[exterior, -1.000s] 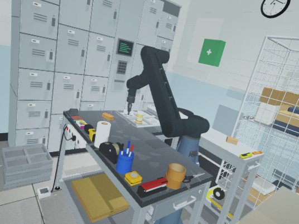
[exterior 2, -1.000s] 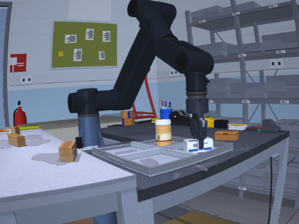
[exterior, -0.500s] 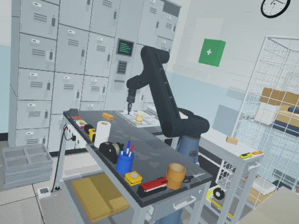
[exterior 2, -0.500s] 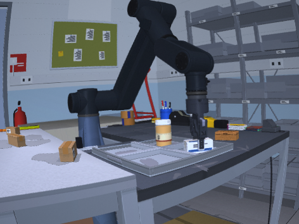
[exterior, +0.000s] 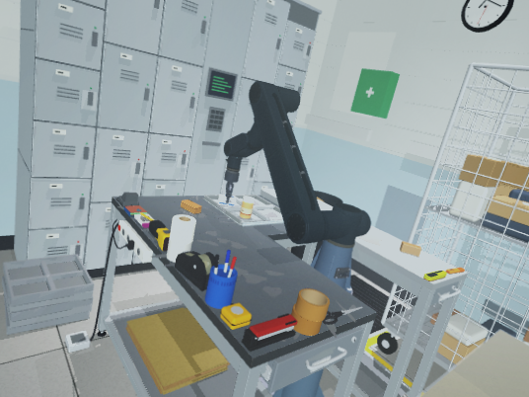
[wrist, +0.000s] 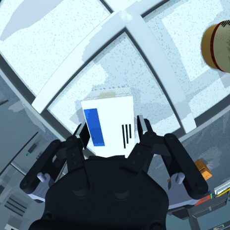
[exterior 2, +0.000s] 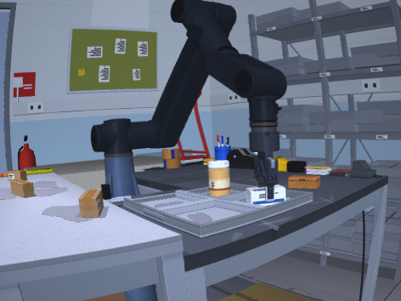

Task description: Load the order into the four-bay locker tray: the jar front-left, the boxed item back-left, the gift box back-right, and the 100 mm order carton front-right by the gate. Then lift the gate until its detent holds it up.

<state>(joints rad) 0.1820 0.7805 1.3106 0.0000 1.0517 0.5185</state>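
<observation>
The white boxed item [wrist: 109, 124] [exterior 2: 265, 194] with a blue patch is partly hidden behind my fingers; it rests on the floor of one bay of the grey four-bay tray [exterior 2: 216, 206] [exterior: 246, 210], at the tray's end nearest the dark table's far side. My gripper [wrist: 111, 127] [exterior 2: 266, 187] [exterior: 228, 197] is open and straddles the box, holding nothing. The jar [exterior 2: 218, 177] [exterior: 246, 207] [wrist: 216, 48], amber with a pale lid, stands upright in the neighbouring bay. A small tan gift box [exterior 2: 304, 182] [exterior: 191, 206] lies on the table beside the tray. A cardboard carton [exterior 2: 91, 203] sits on the white side table.
The dark worktable [exterior: 237, 261] carries a paper roll [exterior: 181, 237], tape dispenser [exterior: 196, 266], pen cup [exterior: 221, 286] and tape rolls [exterior: 310, 311] at its other end. Two more small cartons [exterior 2: 20, 183] lie on the white table. Lockers [exterior: 123, 99] stand behind.
</observation>
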